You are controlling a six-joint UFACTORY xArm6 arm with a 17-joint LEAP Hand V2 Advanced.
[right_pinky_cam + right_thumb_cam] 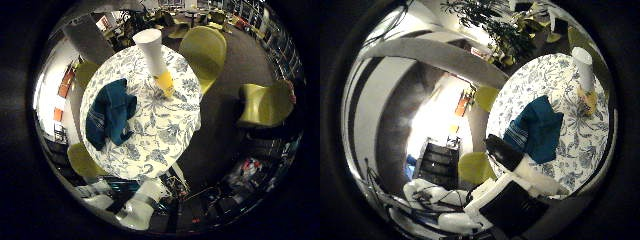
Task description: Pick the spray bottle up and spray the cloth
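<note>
Both spray bottle (156, 59) and cloth (109, 114) well apart from uncurled fingers (520, 165).

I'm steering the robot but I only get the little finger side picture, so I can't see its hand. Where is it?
Observer: In the thumb side view the hand shows, fingers out straight, reaching toward the edge of the table on the side where the teal cloth lies.
Operator: Is it touching the bottle?
Observer: No. The spray bottle stands upright on the far side of the cloth, well apart from the hand, which holds nothing.
Operator: Anything else I'm missing?
Observer: A leafy plant stands beyond the table.
</note>
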